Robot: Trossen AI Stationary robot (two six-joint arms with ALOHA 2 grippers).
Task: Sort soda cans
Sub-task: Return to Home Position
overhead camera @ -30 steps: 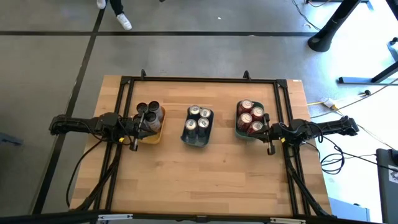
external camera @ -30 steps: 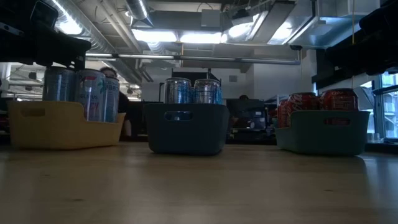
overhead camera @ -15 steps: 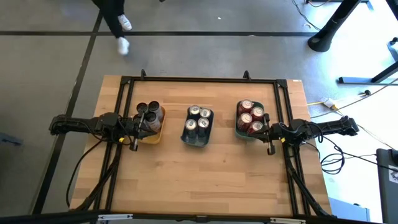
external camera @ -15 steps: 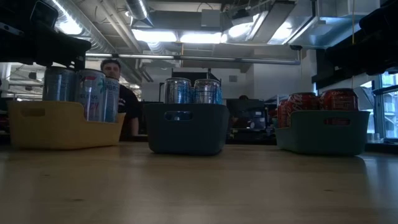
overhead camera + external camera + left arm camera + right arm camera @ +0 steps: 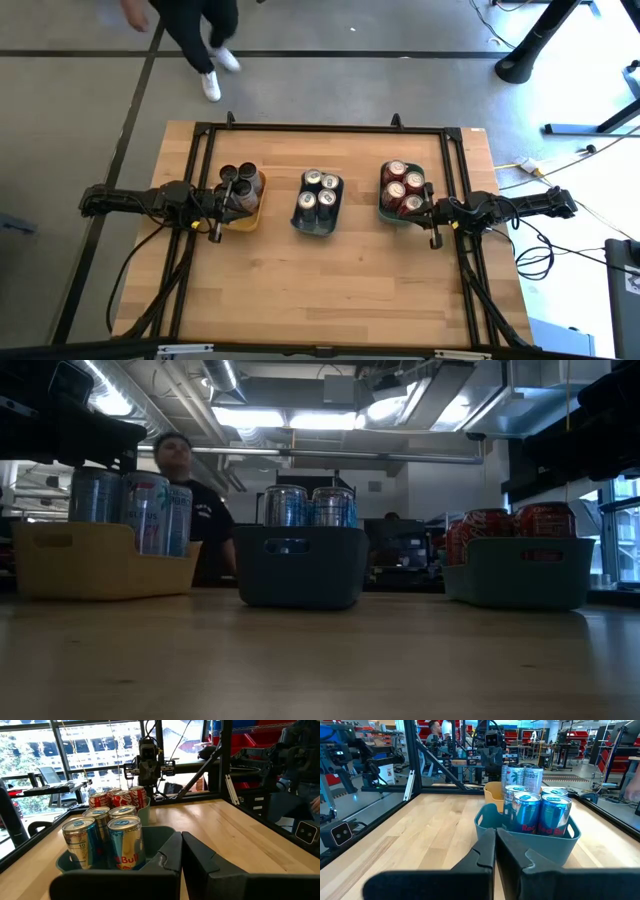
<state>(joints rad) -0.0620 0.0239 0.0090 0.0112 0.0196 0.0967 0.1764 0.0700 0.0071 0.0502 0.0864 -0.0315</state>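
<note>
Table [image 5: 330, 290]: three trays [image 5: 316, 225] each holding sorted soda cans [image 5: 319, 190].

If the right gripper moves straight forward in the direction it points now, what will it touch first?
Probably the middle tray holding the blue cans: in the high view the right gripper sits to the right of it, fingers shut, pointing at it.

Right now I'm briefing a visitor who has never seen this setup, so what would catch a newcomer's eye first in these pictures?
Three trays in a row across the table, each packed with upright cans: the yellow tray on the left, the dark blue tray in the middle, the teal tray with red cans on the right. The left pincer sits at the yellow tray, the right pincer at the teal one, both shut. A person walks past the table's far side.
</note>
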